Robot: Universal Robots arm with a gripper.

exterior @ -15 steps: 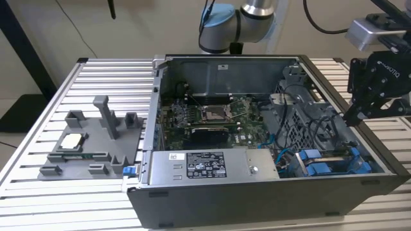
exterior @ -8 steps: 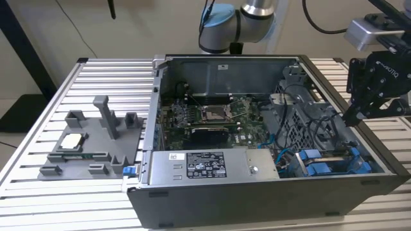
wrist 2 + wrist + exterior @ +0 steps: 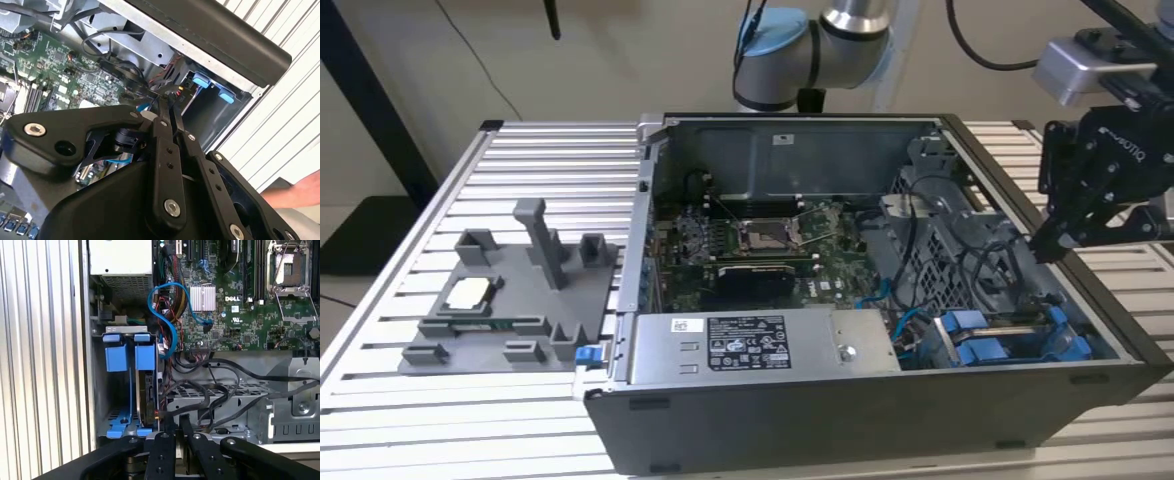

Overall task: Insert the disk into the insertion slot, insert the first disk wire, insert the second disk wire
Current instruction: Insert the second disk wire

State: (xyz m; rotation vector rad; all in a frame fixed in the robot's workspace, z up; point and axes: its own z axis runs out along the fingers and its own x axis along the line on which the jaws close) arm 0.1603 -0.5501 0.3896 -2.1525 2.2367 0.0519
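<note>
With the disk [image 3: 148, 390] seated on edge between the blue rails of the insertion slot [image 3: 116, 357], at the case corner beside the power supply [image 3: 747, 343], the work in hand looks to be a disk wire. Doing it well means keeping the plug square to the socket and pressing straight, without dragging neighbouring cables. The gripper [image 3: 167, 100] has its fingers drawn together, apparently pinching a thin dark wire [image 3: 150, 92] at the tips.

The arm's hand [image 3: 1051, 243] points downward, its fingertips [image 3: 166, 102] pressed together.
</note>
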